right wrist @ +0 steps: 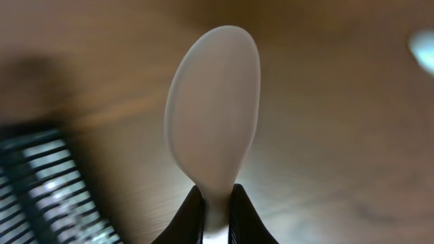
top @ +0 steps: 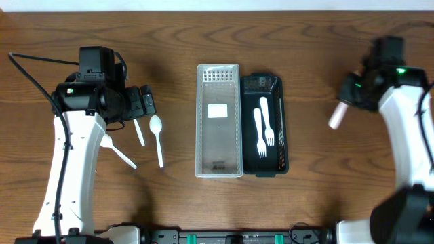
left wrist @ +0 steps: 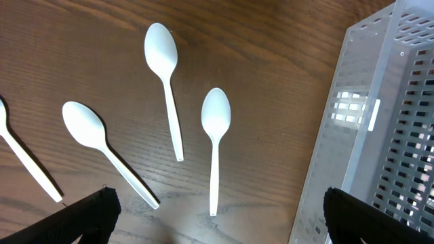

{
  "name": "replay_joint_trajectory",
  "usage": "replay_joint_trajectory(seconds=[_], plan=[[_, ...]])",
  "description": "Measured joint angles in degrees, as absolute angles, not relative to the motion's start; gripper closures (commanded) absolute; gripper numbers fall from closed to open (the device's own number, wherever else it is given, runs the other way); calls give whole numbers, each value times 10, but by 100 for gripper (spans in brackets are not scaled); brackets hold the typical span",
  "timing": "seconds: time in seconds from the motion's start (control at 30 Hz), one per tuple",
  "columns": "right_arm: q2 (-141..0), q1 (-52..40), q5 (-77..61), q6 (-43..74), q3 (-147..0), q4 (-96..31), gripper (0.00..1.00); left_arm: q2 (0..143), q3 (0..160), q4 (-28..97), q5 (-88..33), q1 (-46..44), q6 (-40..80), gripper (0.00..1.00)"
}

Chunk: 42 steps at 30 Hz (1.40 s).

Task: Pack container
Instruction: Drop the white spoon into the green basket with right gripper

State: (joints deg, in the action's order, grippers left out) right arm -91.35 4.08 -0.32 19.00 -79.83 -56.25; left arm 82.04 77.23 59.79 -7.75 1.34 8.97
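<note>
1. At the right end of the brown wooden table (top: 312, 54), the right gripper (right wrist: 215, 220) is clamped on the neck of a white plastic spoon (right wrist: 213, 108). The handle is pinched between the two fingers, and the oval bowl stands clear beyond their tips.
2. The right wrist view shows the bowl face-on (everything behind it is blurred). The overhead view shows only a short pale stub jutting from the gripper, well apart from the black slotted plastic tray (top: 283, 135), on that tray's right.
3. Seen from overhead, the spoon's long axis slants, with its free end toward the lower left.
4. The left gripper (left wrist: 217, 227) is spread wide above loose white plastic spoons (left wrist: 215, 112) lying on the table, beside a clear perforated plastic bin (top: 218, 81).
5. The tray holds two white plastic forks (top: 259, 132) lying lengthwise.
</note>
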Motion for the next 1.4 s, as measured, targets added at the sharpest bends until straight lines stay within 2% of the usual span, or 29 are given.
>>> replay_joint_trajectory(seconds=[0.2,0.5,0.63,0.67,0.7,0.73,0.87,1.03,1.13,1.27,1.33,1.37,1.4], plan=[[-883,-127,-11,200,-811,-560,92,820,772,598,-77,13,90,2],[-1009,-227,-10,237,-811,-559,87,820,772,598,-77,13,90,2],[-1069,-243,-11,243,-808,-554,73,820,772,598,-77,13,90,2],[-1077,-246,-11,246,-807,-552,67,820,772,598,-77,13,90,2],[-1082,-248,-11,247,-805,-550,58,820,772,598,-77,13,90,2],[-1084,-249,-11,249,-805,-547,54,820,772,598,-77,13,90,2],[-1078,-246,-11,235,-816,-559,53,820,772,598,-77,13,90,2],[-1054,-206,4,220,-901,-611,37,820,772,598,-77,13,90,2],[-1009,-138,15,212,-956,-635,37,820,772,598,-77,13,90,2],[-941,0,29,232,-992,-676,37,820,772,598,-77,13,90,2],[-921,82,36,271,-997,-713,42,820,772,598,-77,13,90,2],[-919,118,40,293,-996,-728,37,820,772,598,-77,13,90,2],[-919,151,43,318,-994,-736,28,820,772,598,-77,13,90,2]])
